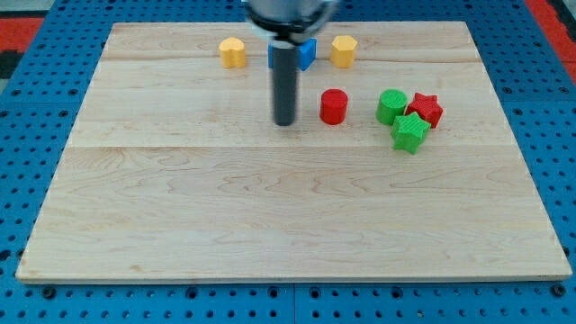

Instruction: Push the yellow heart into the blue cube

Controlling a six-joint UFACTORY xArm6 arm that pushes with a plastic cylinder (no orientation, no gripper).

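Claw there is none on this arm, so nothing can stand wide, narrow or closed on a block; it ends in a dark rod, and my tip (286, 122) rests on the desk (270, 225) just toward the view's bottom from the blue cube (309, 52), which the rod partly hides. Two yellow blocks flank that cube. The one on its left I take to be the yellow heart (232, 52), near the cube but apart from it; the yellow block (343, 50) just on the cube's right looks many-sided. A red cylinder (334, 106) sits below and right of the cube, beside my tip.

The heart looks like a small, stiff plastic piece, light and ready to slide on smooth wood. No hold is possible, so contact should come on its far side from the cube, centred on that face. An off-centre push would likely spin it or let it slip past.
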